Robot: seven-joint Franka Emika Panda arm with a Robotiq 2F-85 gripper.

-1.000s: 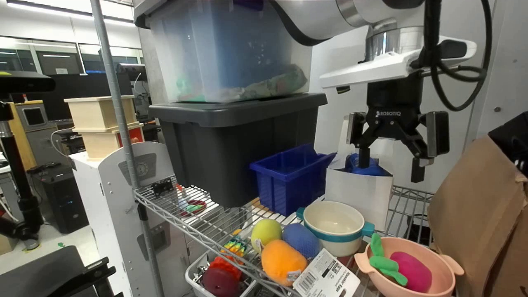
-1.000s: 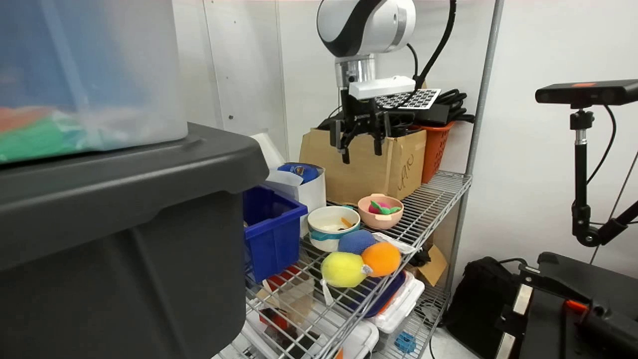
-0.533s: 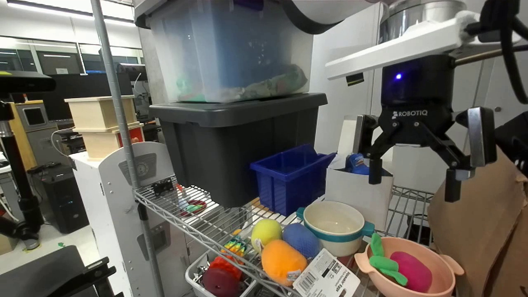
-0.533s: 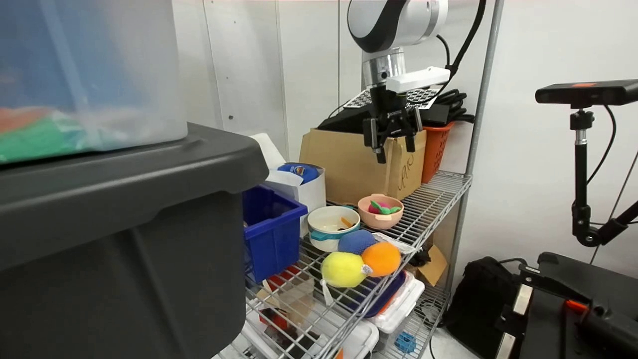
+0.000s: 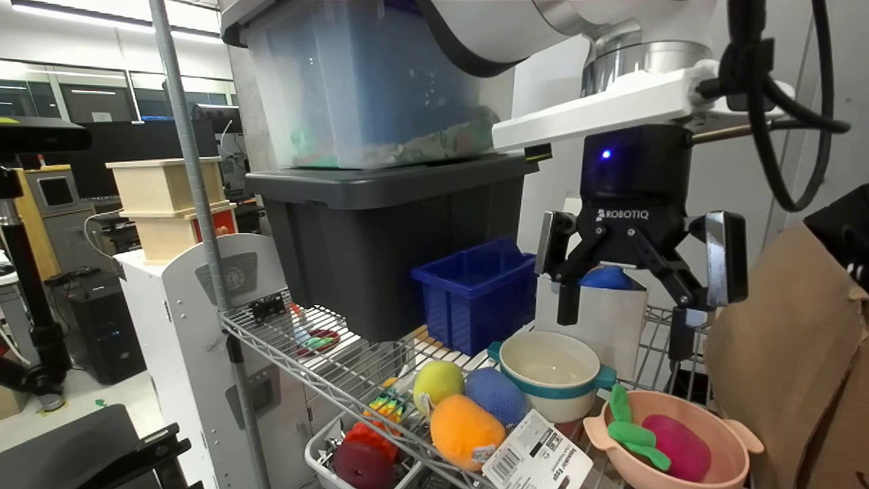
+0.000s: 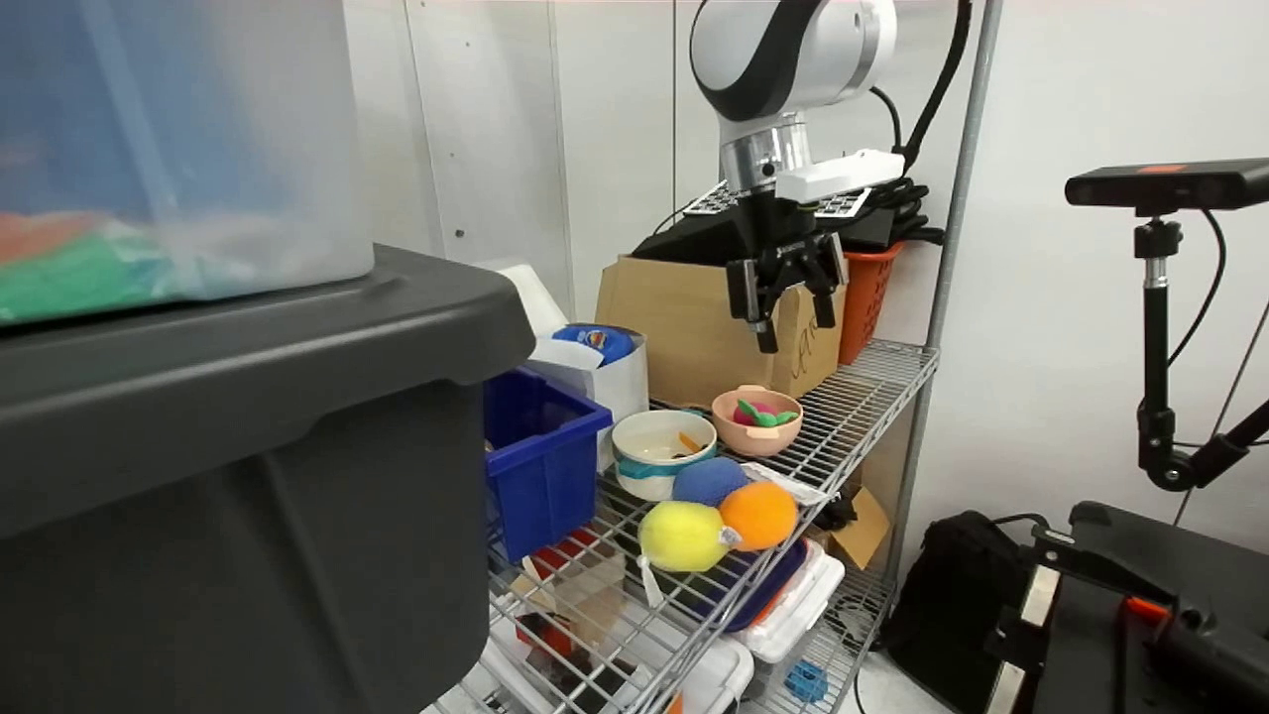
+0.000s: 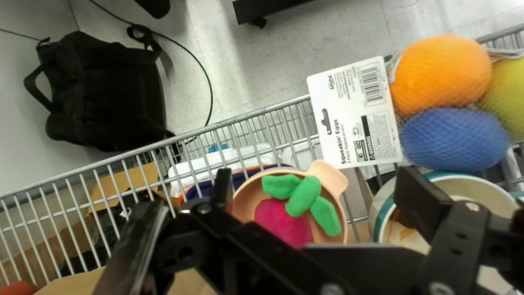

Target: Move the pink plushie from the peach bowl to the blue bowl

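In an exterior view, a dark blue bin [image 5: 475, 319] is standing near the centre; the gripper [image 5: 624, 333] is hanging at centre right, its jaws standing wide apart; the pink plushie [image 5: 681, 448] is lying inside the peach bowl [image 5: 630, 470] at lower right.
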